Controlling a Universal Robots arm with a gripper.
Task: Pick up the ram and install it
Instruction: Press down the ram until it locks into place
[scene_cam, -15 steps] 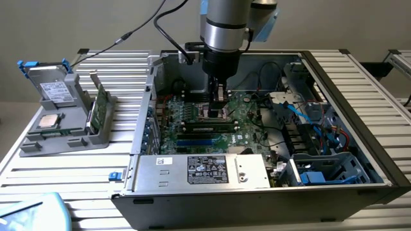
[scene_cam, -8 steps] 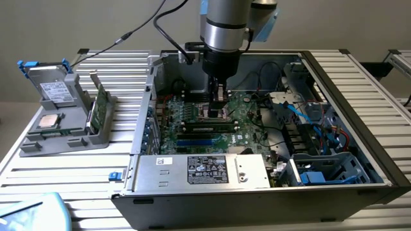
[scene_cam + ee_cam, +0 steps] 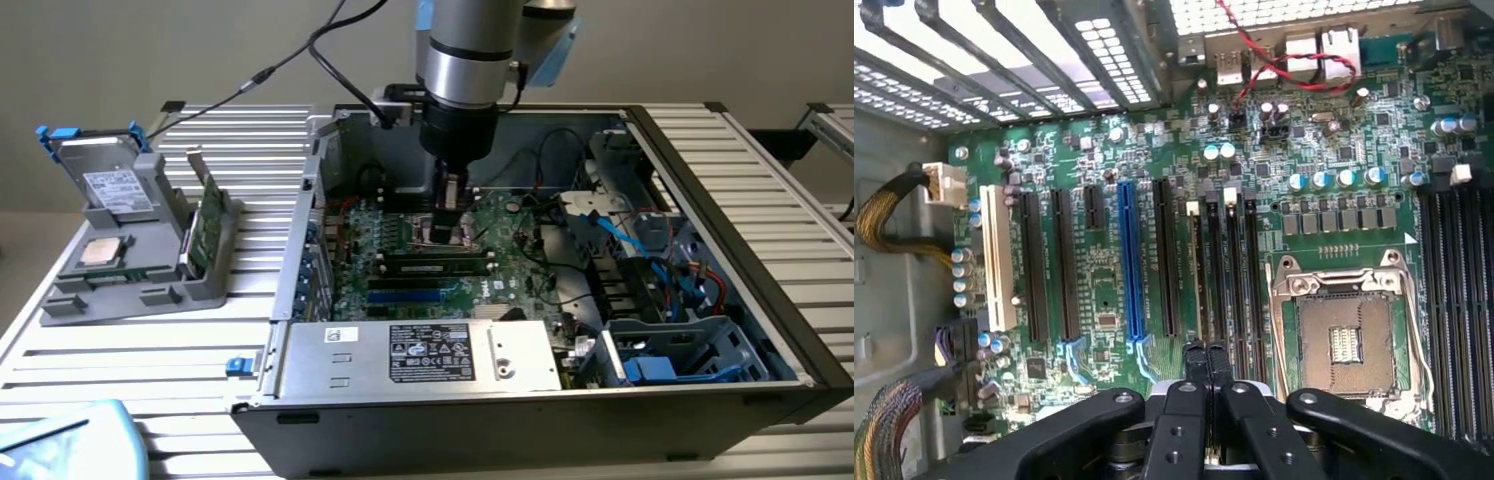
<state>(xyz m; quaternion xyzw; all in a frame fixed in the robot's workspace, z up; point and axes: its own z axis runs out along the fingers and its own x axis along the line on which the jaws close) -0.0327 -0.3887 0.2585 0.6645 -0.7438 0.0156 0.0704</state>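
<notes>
Gripper point(image 3: 1209, 365) was shut, empty, low over motherboard point(image 3: 1104, 270); a ram point(image 3: 441, 267) sat in slot, ends partly hidden.

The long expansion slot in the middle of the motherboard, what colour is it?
Blue. The slot stands out among black ones, best in the wrist view.

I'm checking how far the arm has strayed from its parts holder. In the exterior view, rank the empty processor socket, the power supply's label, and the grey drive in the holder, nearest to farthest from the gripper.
1. Processor socket, right under the gripper, mid-motherboard.
2. Power supply label, at the case's near edge.
3. Grey drive, in the holder outside the case, at the exterior view's left.
</notes>
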